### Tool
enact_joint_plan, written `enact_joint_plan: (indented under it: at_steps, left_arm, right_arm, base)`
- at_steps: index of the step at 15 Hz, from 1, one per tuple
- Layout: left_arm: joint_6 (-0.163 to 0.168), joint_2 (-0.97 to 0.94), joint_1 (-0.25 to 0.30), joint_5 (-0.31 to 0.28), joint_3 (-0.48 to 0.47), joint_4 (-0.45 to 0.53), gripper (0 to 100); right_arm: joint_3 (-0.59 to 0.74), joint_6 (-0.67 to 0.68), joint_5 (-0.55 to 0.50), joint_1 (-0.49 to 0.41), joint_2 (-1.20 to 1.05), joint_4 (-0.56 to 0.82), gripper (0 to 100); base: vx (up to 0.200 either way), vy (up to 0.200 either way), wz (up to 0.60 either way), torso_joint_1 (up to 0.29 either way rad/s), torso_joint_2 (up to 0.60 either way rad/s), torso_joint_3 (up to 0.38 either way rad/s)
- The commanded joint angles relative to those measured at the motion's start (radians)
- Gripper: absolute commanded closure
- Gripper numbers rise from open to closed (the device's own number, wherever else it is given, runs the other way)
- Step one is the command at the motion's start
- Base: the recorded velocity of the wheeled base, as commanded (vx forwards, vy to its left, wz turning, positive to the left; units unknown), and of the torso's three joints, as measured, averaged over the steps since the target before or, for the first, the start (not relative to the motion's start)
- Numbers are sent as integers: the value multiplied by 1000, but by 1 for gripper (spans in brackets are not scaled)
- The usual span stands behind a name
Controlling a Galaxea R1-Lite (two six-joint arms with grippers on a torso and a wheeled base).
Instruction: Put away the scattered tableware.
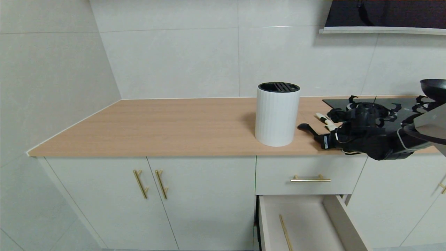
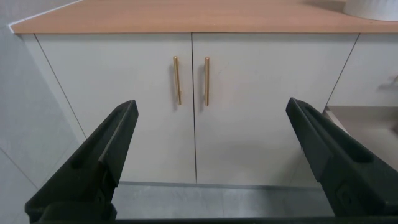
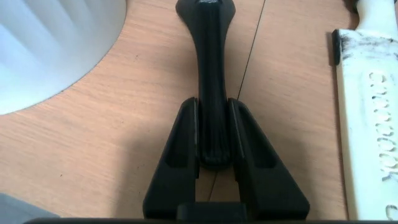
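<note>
**A:** Right hand point(image 3: 213, 112) up close, both fingers clamped on the black utensil handle point(image 3: 209, 56), which lies flat on the tabletop point(image 3: 112, 143) just beside the white ribbed holder point(image 1: 277, 115).

**B:** Lift it straight, I'd say, tip it upright, then feed it into 1 slot in the holder's black top. Mind the white-handled knife point(image 3: 367, 124) alongside.

**A:** Left hand point(image 2: 211, 112)?

**B:** Spread wide, low before the 2 cupboard doors point(image 2: 130, 112).

**A:** Any writing?

**B:** None legible, just a row of dark letter-like marks along that knife's white blade or cover.
</note>
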Motion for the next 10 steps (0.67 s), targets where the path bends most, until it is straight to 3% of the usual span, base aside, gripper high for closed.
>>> enact_joint_plan:
  at_steps: [1,3,7,10]
  left_arm:
    - [0,0,0,1,0,0,0]
    - [0,0,0,1,0,0,0]
    - [0,0,0,1,0,0,0]
    - [0,0,0,1,0,0,0]
  right_arm:
    - [-1,6,-4,1,-28,25,100]
    - [-1,45,-31,14,-87,106,100]
    - [30,155,-50,34,-374,588,100]
    - [214,195,-50,57,-575,634,100]
  base:
    - [0,0,0,0,0,0]
    - [0,0,0,0,0,0]
    - [0,0,0,0,0,0]
    - [0,0,0,0,0,0]
